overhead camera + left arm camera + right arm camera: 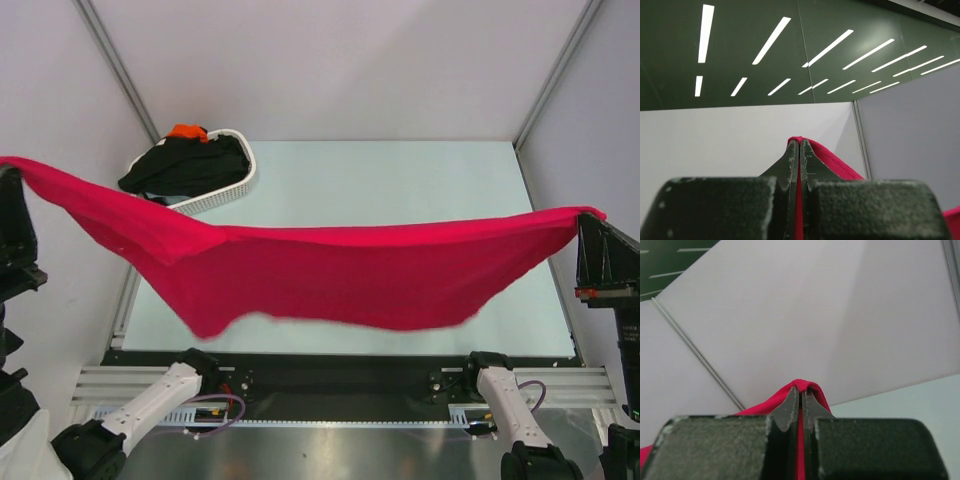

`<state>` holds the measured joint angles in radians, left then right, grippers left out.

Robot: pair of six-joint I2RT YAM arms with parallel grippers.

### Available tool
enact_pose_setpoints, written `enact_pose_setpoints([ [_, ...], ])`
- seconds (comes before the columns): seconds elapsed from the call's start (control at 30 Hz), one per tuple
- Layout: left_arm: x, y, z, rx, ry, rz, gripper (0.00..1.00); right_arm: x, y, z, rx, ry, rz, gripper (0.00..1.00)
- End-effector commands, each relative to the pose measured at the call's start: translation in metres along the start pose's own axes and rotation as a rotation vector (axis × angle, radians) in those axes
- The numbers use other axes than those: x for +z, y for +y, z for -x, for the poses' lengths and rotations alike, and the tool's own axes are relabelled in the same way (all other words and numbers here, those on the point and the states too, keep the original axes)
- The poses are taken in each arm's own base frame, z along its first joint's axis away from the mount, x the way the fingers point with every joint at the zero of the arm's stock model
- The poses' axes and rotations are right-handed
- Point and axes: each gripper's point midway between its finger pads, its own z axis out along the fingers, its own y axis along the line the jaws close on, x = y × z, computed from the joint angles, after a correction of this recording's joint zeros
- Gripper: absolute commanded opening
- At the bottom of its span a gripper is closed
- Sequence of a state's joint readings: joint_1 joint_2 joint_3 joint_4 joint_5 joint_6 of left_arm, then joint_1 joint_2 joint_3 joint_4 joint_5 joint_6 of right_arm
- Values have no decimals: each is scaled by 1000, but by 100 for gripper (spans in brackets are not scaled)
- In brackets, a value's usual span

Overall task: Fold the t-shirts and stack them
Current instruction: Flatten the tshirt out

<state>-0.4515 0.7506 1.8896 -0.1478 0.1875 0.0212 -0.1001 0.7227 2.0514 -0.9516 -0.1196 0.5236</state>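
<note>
Top external: left tool (12, 185) and right tool (590, 225) each pinch the red t-shirt (330, 275) slung between them; lower both evenly, taut, onto the surface (400, 180) beneath

1 high rear view downward, 2 close upward wrist views; red t-shirt (330, 275) in all 3.

The left pincer (799, 150) is clamped on a fold of red t-shirt (827, 159). Above it, strip lights (771, 33) run across the dark ceiling.
</note>
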Motion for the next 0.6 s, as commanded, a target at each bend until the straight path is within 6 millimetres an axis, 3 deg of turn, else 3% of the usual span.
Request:
enact_pose_setpoints([
  [0.0,21,9,-52,-28,83,34,0,37,-24,-22,4,61,-65,0],
  [0.1,30,22,-116,-10,185,98,0,55,-44,-37,9,60,-109,0],
  [0.13,35,24,-149,-10,246,103,0,67,-63,-62,14,111,-149,0],
  [0.17,36,25,-169,11,280,103,0,76,-67,-66,14,98,-144,0],
  [0.2,32,25,-211,17,348,101,0,83,-78,-78,19,116,-167,0],
  [0.23,28,25,-243,28,404,97,0,94,-100,-110,24,180,-208,0],
  [0.27,28,25,-283,49,460,88,0,103,-110,-122,24,185,-213,0],
  [0.3,16,22,-324,42,541,78,1,109,-123,-135,20,198,-243,0],
  [0.33,9,21,-352,39,597,80,0,114,-134,-148,-2,217,-259,0],
  [0.37,-1,19,-398,28,674,74,0,122,-159,-180,-12,260,-295,0],
  [0.4,-17,15,-435,22,717,68,0,129,-180,-195,-28,269,-350,0],
  [0.47,-39,9,-491,-4,789,66,0,135,-220,-238,-63,318,-418,0],
  [0.5,-60,2,-544,-22,879,46,0,141,-241,-264,-71,362,-448,0],
  [0.53,-70,-1,-567,-26,916,38,0,145,-252,-277,-74,374,-457,0],
  [0.57,-80,0,-590,-19,947,50,0,157,-260,-276,-77,331,-441,0],
])
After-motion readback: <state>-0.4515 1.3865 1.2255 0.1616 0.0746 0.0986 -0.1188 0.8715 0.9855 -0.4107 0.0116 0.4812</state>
